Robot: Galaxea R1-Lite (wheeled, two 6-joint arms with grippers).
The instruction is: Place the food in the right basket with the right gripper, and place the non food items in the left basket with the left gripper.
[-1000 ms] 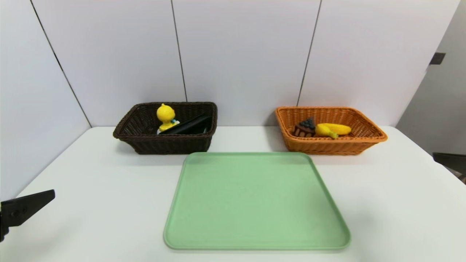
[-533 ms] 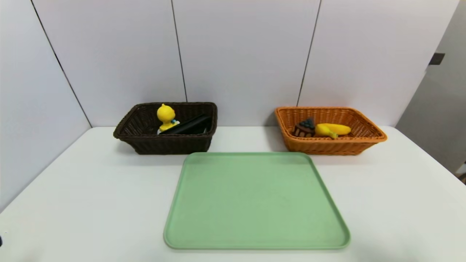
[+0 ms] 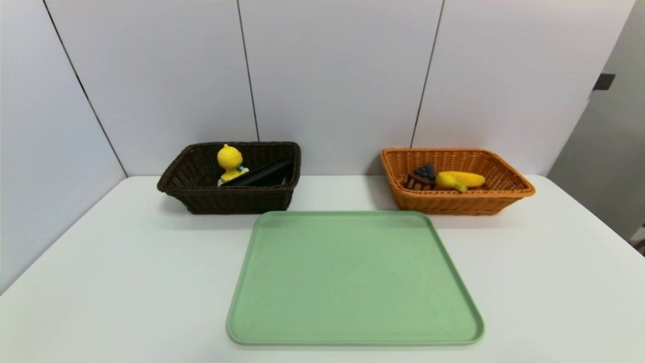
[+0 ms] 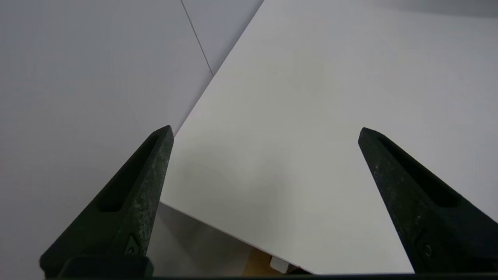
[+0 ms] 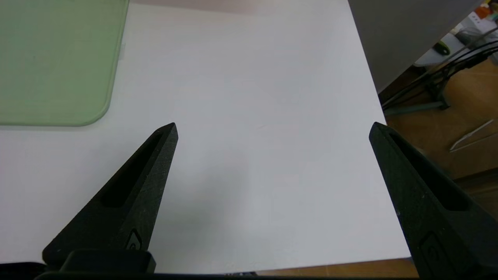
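The banana (image 3: pixel 460 179) lies in the orange woven basket (image 3: pixel 466 203), together with the chocolate cake wedge (image 3: pixel 422 178). The wedge is just beside the banana, on its left side, and it has dark blueberries on the top. In the dark brown woven basket (image 3: pixel 237 200) there is the yellow duck toy (image 3: pixel 230 162), which sits upright. Just beside it is a black item (image 3: pixel 259 173), which lies tilted in the basket; I cannot tell exactly what it is.

Both baskets stand at the far side of the white worktop (image 3: pixel 131 282), near the wall (image 3: pixel 337 75), the dark one on the left and the orange one on the right, well apart from each other. Between them and the near side of the worktop lies the green tray (image 3: pixel 355 277).

My right gripper (image 5: pixel 274 123) is open and holds nothing. It is above the right near part of the worktop, beside the tray and well apart from the banana and the cake wedge. My left gripper (image 4: pixel 266 126) is also open, with nothing between its fingers. It is above the left near part of the worktop, well apart from the duck toy.
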